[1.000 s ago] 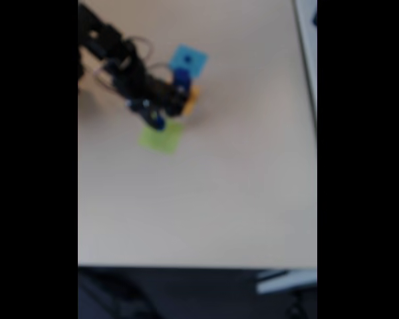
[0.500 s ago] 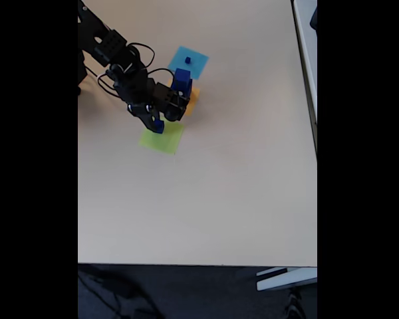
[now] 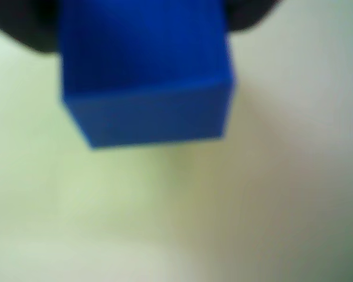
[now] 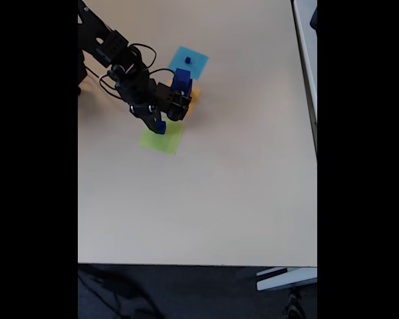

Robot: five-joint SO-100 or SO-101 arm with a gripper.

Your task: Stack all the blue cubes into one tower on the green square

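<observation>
Jaws (image 4: pixel 157 126) pinching one blue cube (image 3: pixel 144 76) just above green square (image 4: pixel 162 139); nothing stacked yet; small cube (image 4: pixel 187 60) waiting far on light blue square (image 4: pixel 189 61).

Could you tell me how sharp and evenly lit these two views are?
Wrist view: the blue cube is soft-edged, the green square beneath washed out and blurred. Fixed view: reasonably sharp, black bars either side, the table evenly lit, a faint shadow beside the gripper.
</observation>
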